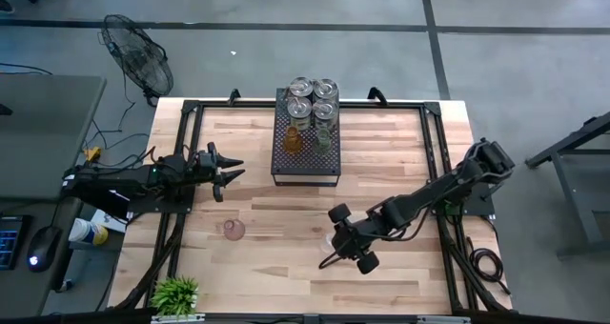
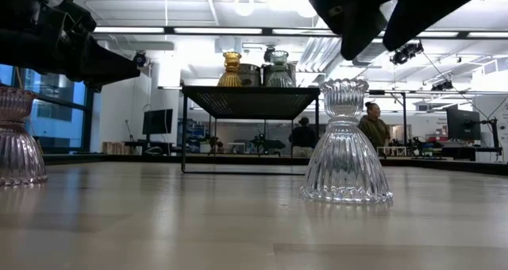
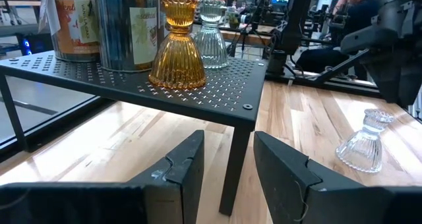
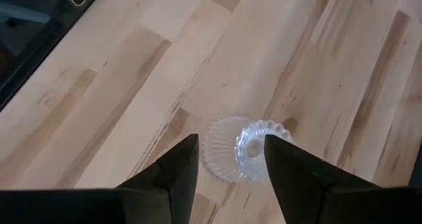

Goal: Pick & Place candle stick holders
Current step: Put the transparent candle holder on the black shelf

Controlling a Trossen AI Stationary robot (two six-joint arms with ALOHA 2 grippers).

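Amber holder (image 1: pixel 293 140) and clear one (image 1: pixel 324 138) sit on tray (image 1: pixel 305 174); two remain on table (image 1: pixel 286 267), right gripper (image 4: pixel 231 161) spread above clear holder (image 4: pixel 241 148), left gripper (image 1: pixel 232 167) apart, empty.

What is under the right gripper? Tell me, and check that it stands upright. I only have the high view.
Observer: A clear glass candle holder stands upright on the table. The right gripper hangs above it, open, not touching.
Operator: Tell me whether it is lined up.
Observer: Roughly. In the right wrist view the holder's top shows in the gap between the fingers, nearer one finger than the other.
Operator: Check the left gripper too.
Observer: The left gripper is open and empty. It faces the black tray, where an amber holder stands.
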